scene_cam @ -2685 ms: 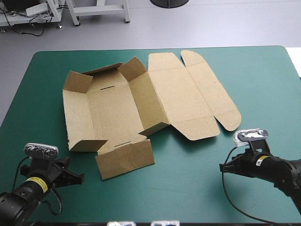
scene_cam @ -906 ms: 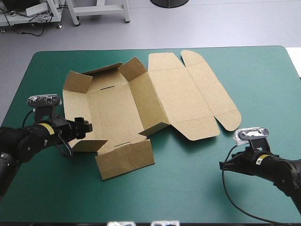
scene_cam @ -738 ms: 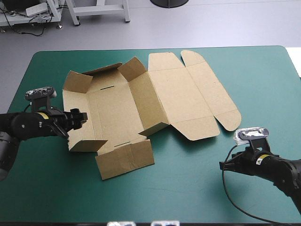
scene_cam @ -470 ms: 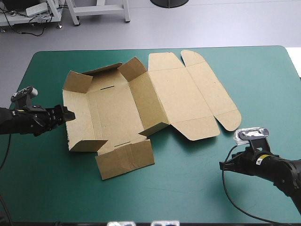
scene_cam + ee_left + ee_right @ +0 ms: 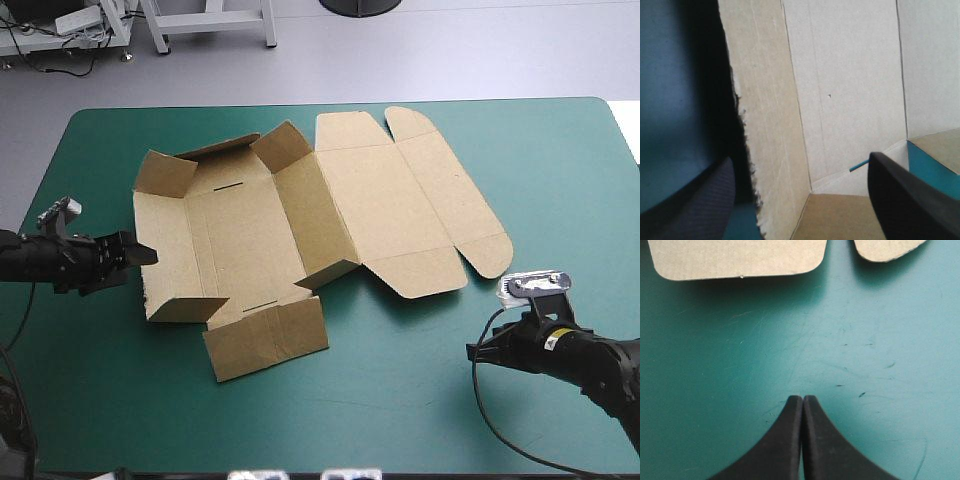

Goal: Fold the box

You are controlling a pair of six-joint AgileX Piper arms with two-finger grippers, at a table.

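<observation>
L gripper (image 5: 141,256) tilted down — astride box (image 5: 250,230) wall

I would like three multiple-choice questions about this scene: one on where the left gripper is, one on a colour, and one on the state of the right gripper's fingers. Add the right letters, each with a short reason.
1. Where is the left gripper?
A. At the left edge of the box
B. Over the box's lid
C. At the table's far edge

2. What colour is the cover of the table?
A. Grey
B. Teal-green
C. Red

3. How do the fingers of the right gripper stand?
A. Wide apart
B. Shut on the box
C. Shut, holding nothing

Answers:
1 A: the high view shows it at that edge.
2 B: teal-green shows all around the box.
3 C: they meet in one arch over bare cover, with the box ahead of them.
</observation>
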